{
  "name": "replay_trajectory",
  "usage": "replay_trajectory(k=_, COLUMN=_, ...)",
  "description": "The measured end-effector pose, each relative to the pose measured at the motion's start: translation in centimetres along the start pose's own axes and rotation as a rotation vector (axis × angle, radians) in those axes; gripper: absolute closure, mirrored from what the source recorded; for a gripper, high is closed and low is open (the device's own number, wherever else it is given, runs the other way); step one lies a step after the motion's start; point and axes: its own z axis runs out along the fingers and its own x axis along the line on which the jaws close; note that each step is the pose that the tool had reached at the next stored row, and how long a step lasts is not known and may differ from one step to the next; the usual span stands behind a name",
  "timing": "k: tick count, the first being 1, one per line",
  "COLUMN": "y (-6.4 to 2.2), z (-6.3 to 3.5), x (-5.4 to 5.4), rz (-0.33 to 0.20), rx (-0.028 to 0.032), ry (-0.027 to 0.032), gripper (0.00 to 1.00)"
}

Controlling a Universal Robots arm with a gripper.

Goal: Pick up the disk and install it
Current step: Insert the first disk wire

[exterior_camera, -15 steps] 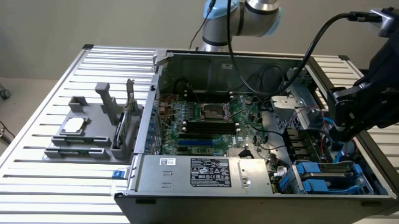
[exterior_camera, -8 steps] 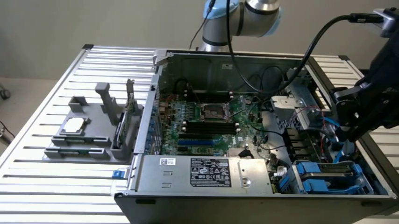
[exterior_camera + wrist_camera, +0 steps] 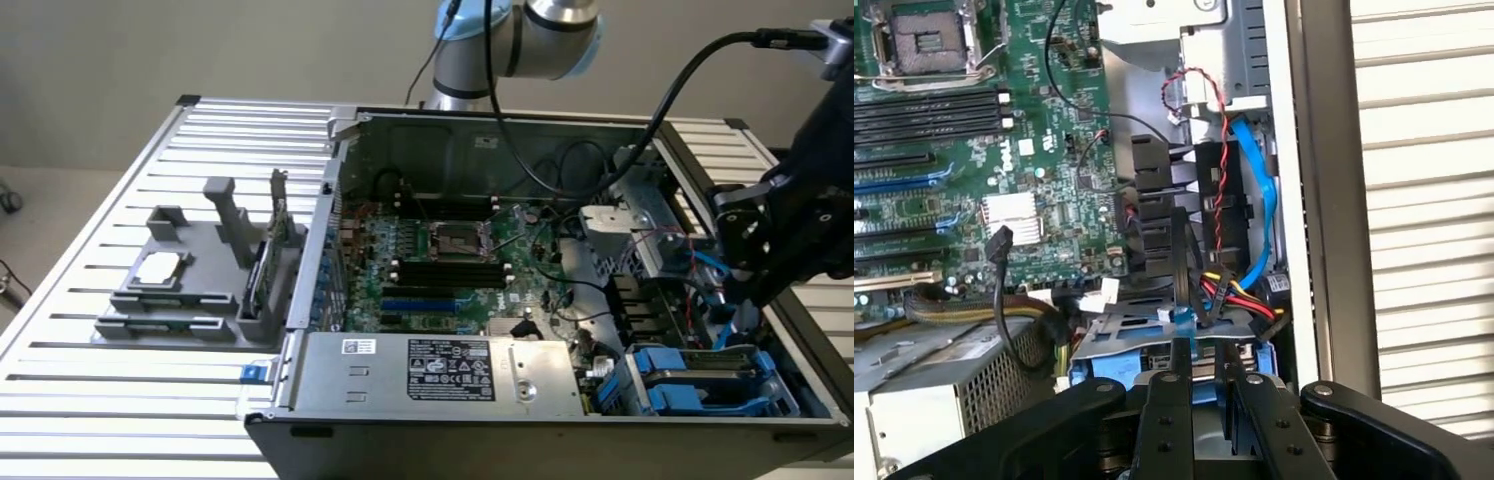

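On the exterior view's left, the slatted table (image 3: 80, 330) carries a grey fixture (image 3: 174, 300). A small square silver chip (image 3: 160, 268) lies flat in it, and a thin plate (image 3: 274, 255) stands on edge in a slot beside it. Neither is the task's thing.

In the middle, an open computer case (image 3: 334, 150) sits on the table with the motherboard (image 3: 441, 265) exposed and the CPU socket (image 3: 461, 240) apparently empty. A long grey power supply (image 3: 441, 370) with a white sticker runs along the near wall.

Toward the exterior view's right, inside the case, is the drive bay (image 3: 694, 385) with blue carriers. Red, black and yellow cables (image 3: 1239, 290) bunch just above it. The pincer (image 3: 1207, 360) hangs directly over this bay. Its jaws look part open, with nothing between them. The wrist view agrees: the gap between the two black fingers (image 3: 1166, 390) is empty, with silver cage and blue plastic right beneath.

Progress, as a judgement: the pincer is at the bay with nothing held. Not yet done — picking up the disk, seating it in a slot and releasing it.
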Motion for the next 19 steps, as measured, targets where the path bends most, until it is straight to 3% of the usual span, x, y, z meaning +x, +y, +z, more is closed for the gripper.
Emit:
replay_trajectory(k=7, y=0.00, z=0.14, x=0.01, rz=0.106, rx=0.0083, ry=-0.0040, gripper=0.75)
replay_trajectory(k=13, y=0.02, z=0.33, x=-0.19, rz=0.165, rx=0.0297, ry=-0.0095, gripper=0.75)
replay_trajectory(k=19, y=0.02, z=0.86, x=-0.21, rz=0.252, rx=0.0371, ry=-0.0112, gripper=0.75)
